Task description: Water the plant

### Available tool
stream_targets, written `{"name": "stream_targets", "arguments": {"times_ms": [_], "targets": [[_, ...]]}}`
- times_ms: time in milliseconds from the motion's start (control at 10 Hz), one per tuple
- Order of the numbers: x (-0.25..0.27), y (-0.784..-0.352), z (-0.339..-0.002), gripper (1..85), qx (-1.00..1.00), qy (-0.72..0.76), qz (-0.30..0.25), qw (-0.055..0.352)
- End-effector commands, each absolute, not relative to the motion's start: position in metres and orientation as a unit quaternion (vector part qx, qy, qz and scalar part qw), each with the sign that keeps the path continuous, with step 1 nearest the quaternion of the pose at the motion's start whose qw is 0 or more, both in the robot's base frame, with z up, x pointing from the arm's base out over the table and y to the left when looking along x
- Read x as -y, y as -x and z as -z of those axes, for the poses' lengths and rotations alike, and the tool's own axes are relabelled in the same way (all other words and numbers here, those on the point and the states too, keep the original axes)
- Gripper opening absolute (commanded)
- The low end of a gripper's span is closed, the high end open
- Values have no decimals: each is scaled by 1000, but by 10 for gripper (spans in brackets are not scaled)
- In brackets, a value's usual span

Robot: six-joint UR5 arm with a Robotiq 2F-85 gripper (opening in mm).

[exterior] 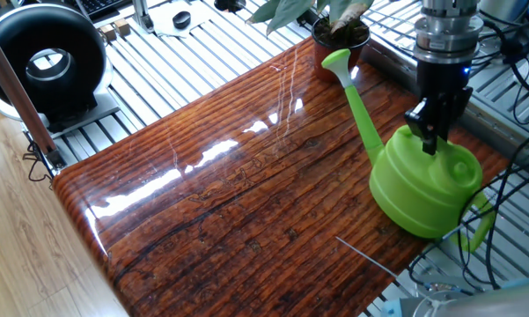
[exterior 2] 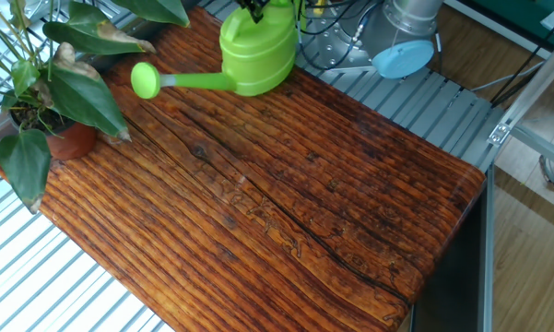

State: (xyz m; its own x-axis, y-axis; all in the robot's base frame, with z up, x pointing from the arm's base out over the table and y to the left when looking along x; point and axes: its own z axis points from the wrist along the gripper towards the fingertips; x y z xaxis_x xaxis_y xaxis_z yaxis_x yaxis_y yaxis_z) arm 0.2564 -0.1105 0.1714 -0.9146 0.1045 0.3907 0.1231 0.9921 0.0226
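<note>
The worktop (exterior: pixel 246 176) is a glossy slab of dark reddish wood with heavy grain, and it's picking up bright white glare streaks near its middle, so there's strong light overhead. It sits on a frame of ribbed aluminium rails (exterior: pixel 202 48) that stick out past its edges on several sides. Pale wood-look floor (exterior: pixel 18 255) runs along one side. Off one corner there's a round black fan-like thing (exterior: pixel 46 63) on the rails. Past the opposite edge, a tangle of black cables (exterior: pixel 519 114) hangs around. In the other fixed view a light blue disc (exterior 2: pixel 404 57) sits beyond the far edge, with more wooden floor (exterior 2: pixel 525 249) to the side.
</note>
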Motion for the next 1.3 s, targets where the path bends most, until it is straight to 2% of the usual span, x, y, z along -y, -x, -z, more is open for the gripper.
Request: {"name": "stream_targets", "arguments": {"times_ms": [0, 200, 700, 900, 1200], "targets": [[113, -258, -174, 13, 978, 49, 16, 200], [119, -276, -182, 13, 985, 46, -13, 164], [139, -349, -176, 13, 998, 25, -55, 30], [144, -363, -171, 13, 998, -7, -61, 13], [147, -359, -168, 13, 997, -22, -63, 26]]}}
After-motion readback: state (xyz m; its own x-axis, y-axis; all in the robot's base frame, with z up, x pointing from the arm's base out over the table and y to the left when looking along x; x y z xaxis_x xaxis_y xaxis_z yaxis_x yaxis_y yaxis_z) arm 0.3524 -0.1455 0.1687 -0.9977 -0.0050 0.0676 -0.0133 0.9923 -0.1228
